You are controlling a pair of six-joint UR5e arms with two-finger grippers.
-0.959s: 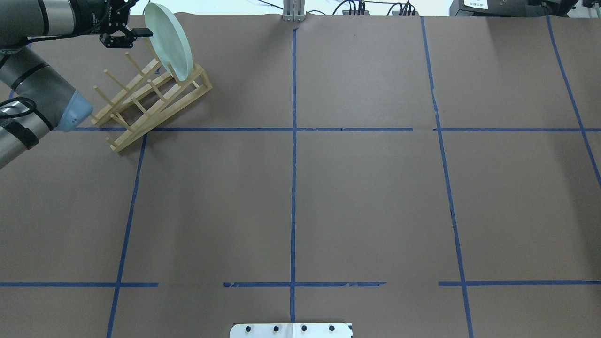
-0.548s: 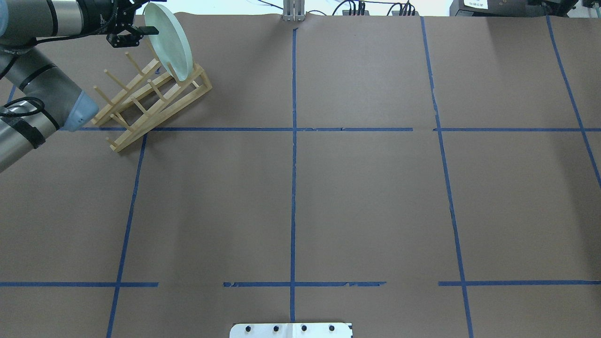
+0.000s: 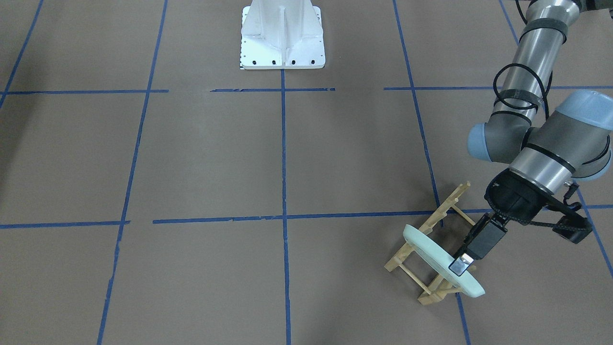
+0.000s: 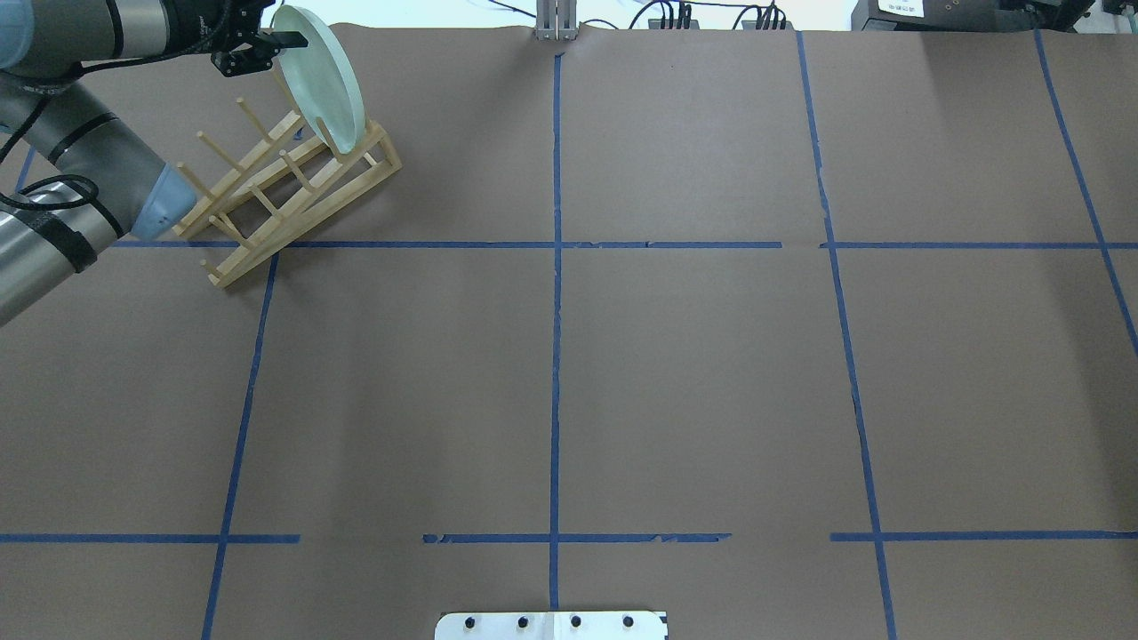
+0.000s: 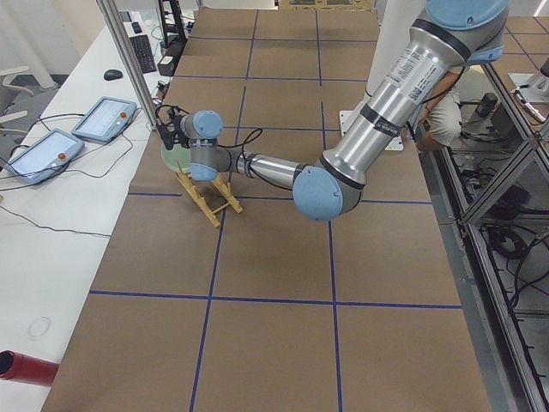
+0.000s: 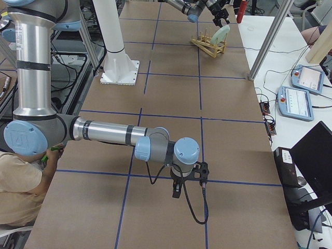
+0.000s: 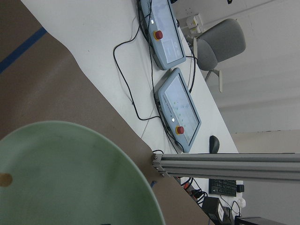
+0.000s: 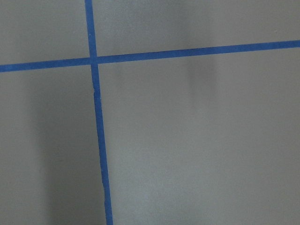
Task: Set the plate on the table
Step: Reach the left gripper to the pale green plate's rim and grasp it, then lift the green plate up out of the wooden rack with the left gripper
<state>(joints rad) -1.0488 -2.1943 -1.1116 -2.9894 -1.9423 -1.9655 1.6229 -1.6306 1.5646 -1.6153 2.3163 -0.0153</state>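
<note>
The pale mint-green plate (image 4: pixel 324 84) stands on edge in the far end of the light wooden peg rack (image 4: pixel 284 191) at the far left of the brown table (image 4: pixel 693 373). My left gripper (image 4: pixel 289 40) is at the plate's top rim. In the front-facing view one finger (image 3: pixel 459 265) overlaps the rim of the plate (image 3: pixel 431 249); the other is hidden. The jaws look open around the rim. The plate fills the lower left of the left wrist view (image 7: pixel 70 178). My right gripper (image 6: pixel 176 191) hangs low over bare table; it is open.
The white robot base (image 3: pixel 282 33) is at the table's near edge. An aluminium post (image 4: pixel 556 22) stands at the far edge, close to the rack. Control tablets (image 7: pixel 173 101) and cables lie on the white bench beyond it.
My left gripper has moved right and a little farther away, from short of the plate to its top rim. The plate and rack have not moved.
</note>
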